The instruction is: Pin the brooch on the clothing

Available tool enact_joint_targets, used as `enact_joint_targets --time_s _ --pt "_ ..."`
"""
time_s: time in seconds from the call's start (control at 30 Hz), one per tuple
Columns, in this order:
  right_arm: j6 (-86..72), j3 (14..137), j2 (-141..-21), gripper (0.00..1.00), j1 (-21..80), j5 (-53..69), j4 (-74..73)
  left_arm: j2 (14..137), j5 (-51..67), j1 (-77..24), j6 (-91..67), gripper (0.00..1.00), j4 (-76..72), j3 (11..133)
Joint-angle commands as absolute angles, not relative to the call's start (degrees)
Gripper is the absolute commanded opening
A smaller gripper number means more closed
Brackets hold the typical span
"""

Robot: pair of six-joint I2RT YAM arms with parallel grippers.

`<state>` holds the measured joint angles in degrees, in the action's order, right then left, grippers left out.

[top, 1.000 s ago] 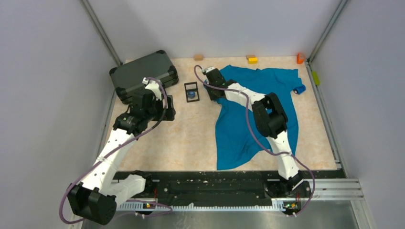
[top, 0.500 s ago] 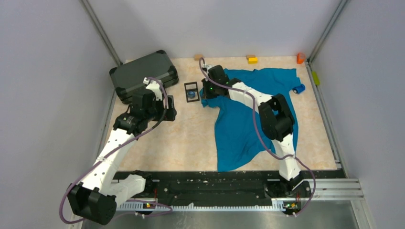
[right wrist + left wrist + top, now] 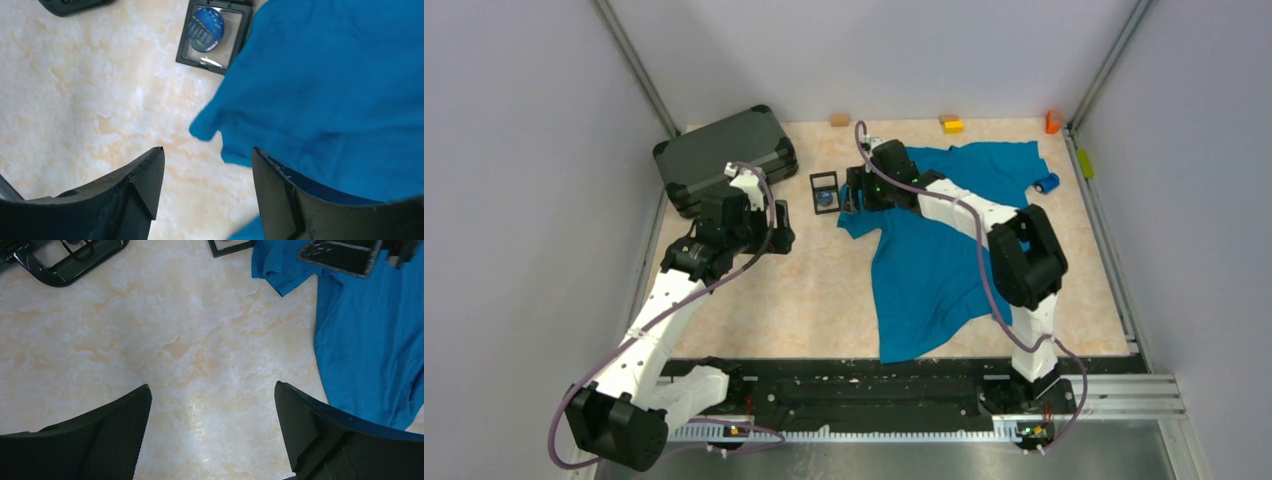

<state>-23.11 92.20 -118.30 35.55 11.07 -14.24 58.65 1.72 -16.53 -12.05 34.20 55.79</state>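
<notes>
1. My right gripper has its fingers spread wide, with nothing pinched between them.
2. It hovers at the shirt's left sleeve edge. My right finger is over the blue cloth and my left finger is over bare table.
3. The brooch lies inside the small black frame, just beyond my right gripper.
4. The frame touches or slips slightly under the sleeve edge at its right side; I cannot tell which.
5. The brooch is not on the shirt.
6. In the top view the shirt sprawls rumpled across the right half of the table, the frame beside its upper left corner.
7. My left gripper is also spread and empty, hanging above bare table, well apart from the shirt and near the grey case.
</notes>
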Motion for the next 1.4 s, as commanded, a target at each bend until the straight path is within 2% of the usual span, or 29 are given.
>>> enact_joint_targets --time_s 0.0,0.13,0.47,0.83,1.37 --pt "-18.96 86.06 -105.33 0.68 34.83 2.25 -13.20 58.02 2.19 -16.25 -12.20 0.96 32.09 55.63" --pt "-17.02 78.79 -100.20 0.74 33.71 -4.51 -14.83 57.92 2.43 -16.24 -12.22 0.96 32.08 55.64" --pt "-16.71 67.03 -96.55 0.74 33.78 -10.96 -17.14 57.37 2.46 -16.26 -12.22 0.96 32.17 55.64" --pt "-22.84 59.99 -90.77 0.75 35.95 -25.21 -23.94 55.39 4.16 -16.25 -12.56 0.96 31.52 55.20" --pt "-27.47 49.17 -89.15 0.74 35.93 -16.21 -22.39 57.33 3.97 -16.25 -12.30 0.96 31.64 55.33"
